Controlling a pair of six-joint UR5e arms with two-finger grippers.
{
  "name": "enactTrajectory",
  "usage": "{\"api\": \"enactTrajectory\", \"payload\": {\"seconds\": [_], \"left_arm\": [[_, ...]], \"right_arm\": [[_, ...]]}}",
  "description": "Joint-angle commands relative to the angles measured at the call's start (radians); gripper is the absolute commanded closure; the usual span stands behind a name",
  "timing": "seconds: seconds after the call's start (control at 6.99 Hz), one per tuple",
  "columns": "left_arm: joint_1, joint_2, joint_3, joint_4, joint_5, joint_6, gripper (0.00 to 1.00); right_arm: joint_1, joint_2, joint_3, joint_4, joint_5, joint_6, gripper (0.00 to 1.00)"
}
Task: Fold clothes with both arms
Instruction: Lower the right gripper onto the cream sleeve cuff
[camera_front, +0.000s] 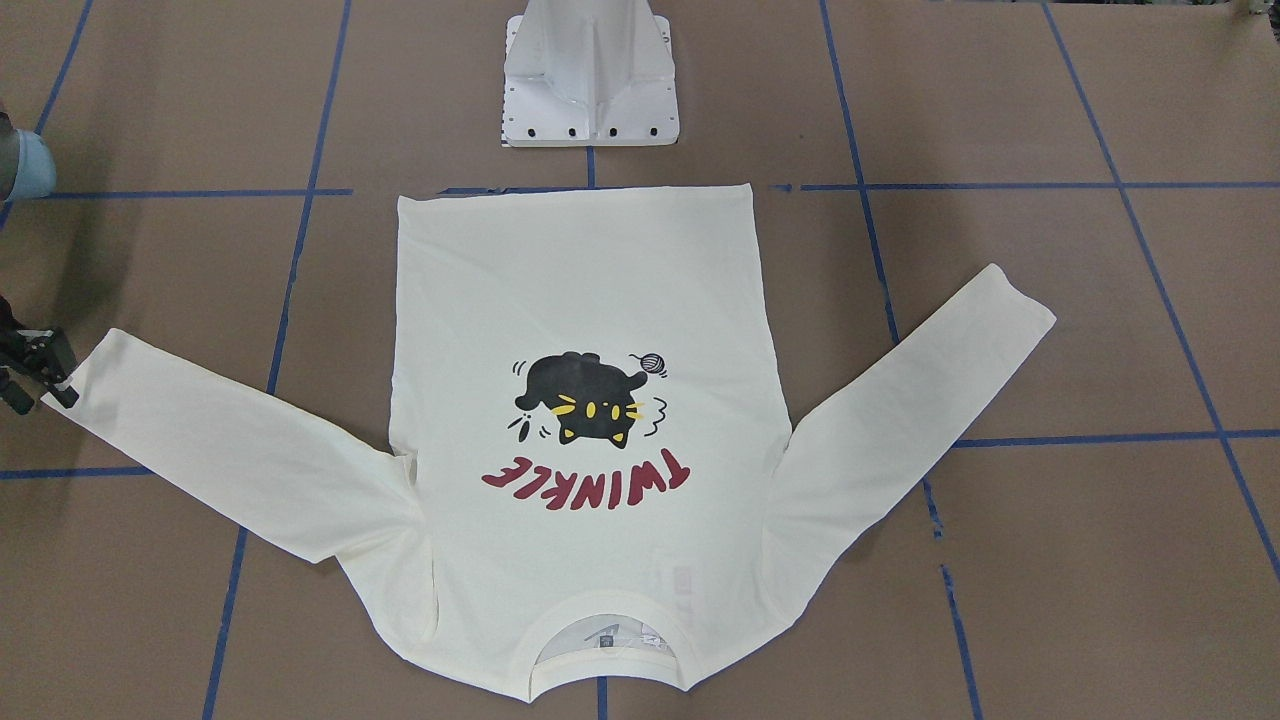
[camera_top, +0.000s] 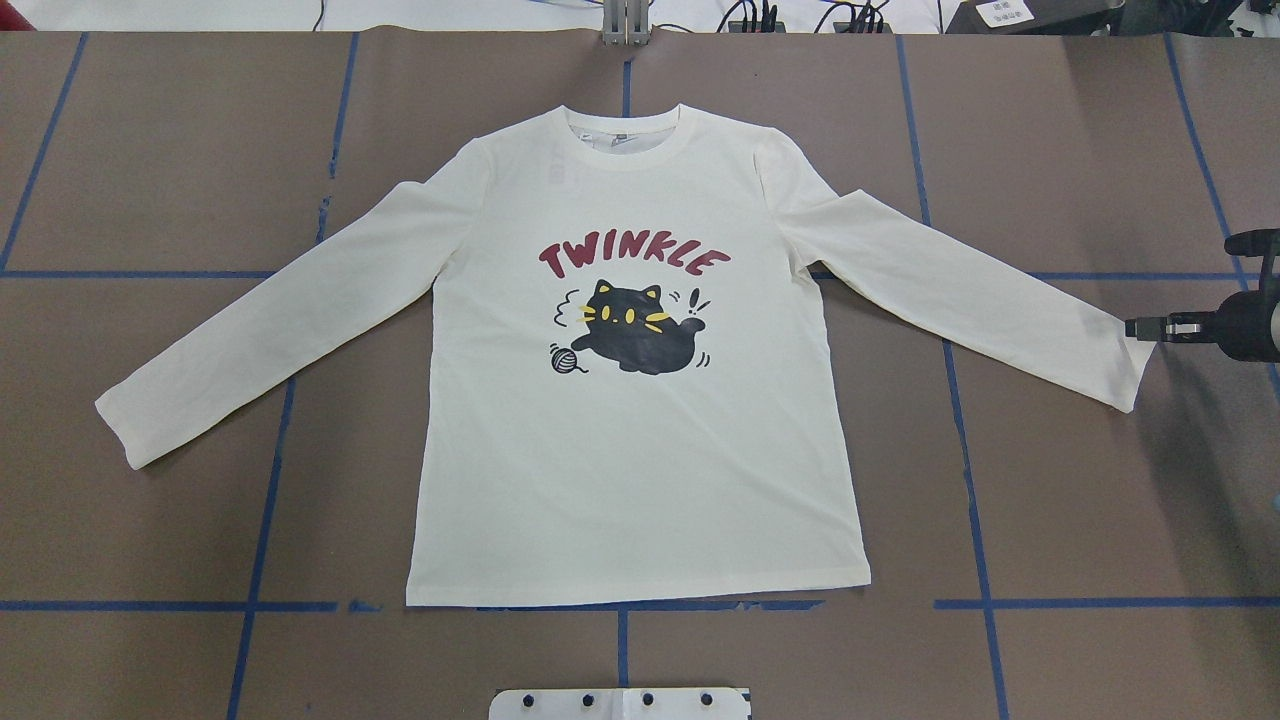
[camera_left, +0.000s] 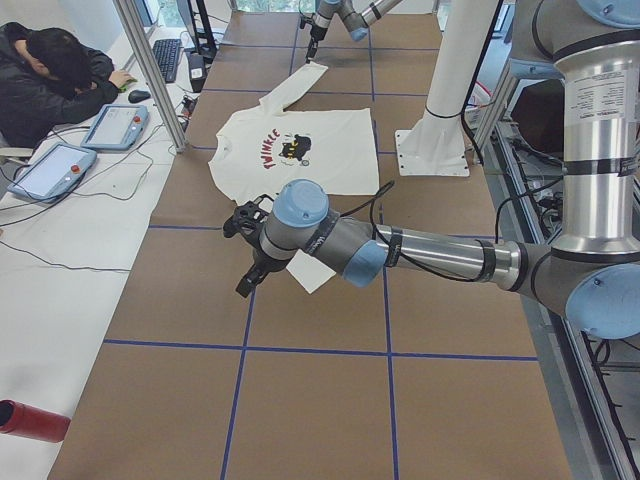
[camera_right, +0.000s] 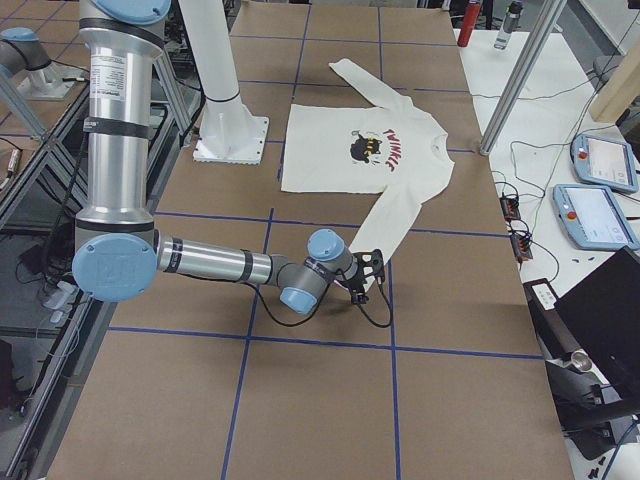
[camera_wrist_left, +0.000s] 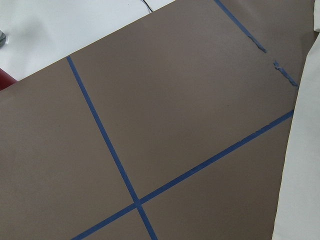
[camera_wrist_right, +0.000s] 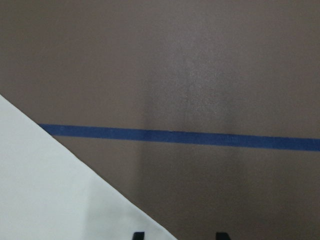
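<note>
The cream-white clothes (camera_top: 640, 450), a long-sleeved T-shirt, lie flat on the brown table with the black cat print and red "TWINKLE" facing up and both sleeves spread out. My right gripper (camera_top: 1137, 327) sits low at the end of the right-hand sleeve cuff (camera_top: 1120, 370). In the right wrist view its fingertips (camera_wrist_right: 138, 235) stand apart, open, with the sleeve edge (camera_wrist_right: 50, 190) reaching one tip. My left gripper (camera_left: 245, 255) hangs above the table beyond the other sleeve's cuff (camera_left: 312, 275). It shows only in the exterior left view, so I cannot tell its state.
The white base block (camera_front: 590, 75) stands just beyond the shirt's hem. Blue tape lines (camera_top: 270, 440) grid the brown table. A person (camera_left: 50, 70) sits at a side desk with teach pendants (camera_left: 115, 125). A red cylinder (camera_left: 30, 420) lies at the near left.
</note>
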Motion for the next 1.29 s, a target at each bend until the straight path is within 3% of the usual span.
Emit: {"api": "enactTrajectory", "payload": {"seconds": [0.0, 0.29, 0.57, 0.72, 0.86, 1.14], "left_arm": [[0.0, 0.0, 0.0, 0.0, 0.0, 0.0, 0.0], [0.0, 0.0, 0.0, 0.0, 0.0, 0.001, 0.0], [0.0, 0.0, 0.0, 0.0, 0.0, 0.001, 0.0], [0.0, 0.0, 0.0, 0.0, -0.001, 0.001, 0.0], [0.0, 0.003, 0.0, 0.0, -0.001, 0.001, 0.0], [-0.002, 0.005, -0.001, 0.0, -0.001, 0.001, 0.0]], "right_arm": [[-0.002, -0.003, 0.0, -0.001, 0.0, 0.0, 0.46], [-0.005, -0.007, 0.0, -0.001, 0.0, 0.0, 0.46], [-0.009, -0.009, 0.0, -0.002, 0.001, 0.0, 0.55], [-0.011, -0.007, 0.0, -0.002, 0.004, 0.001, 0.68], [-0.011, -0.007, 0.008, -0.002, 0.009, 0.0, 1.0], [-0.006, -0.007, 0.046, -0.015, 0.015, 0.0, 1.0]]}}
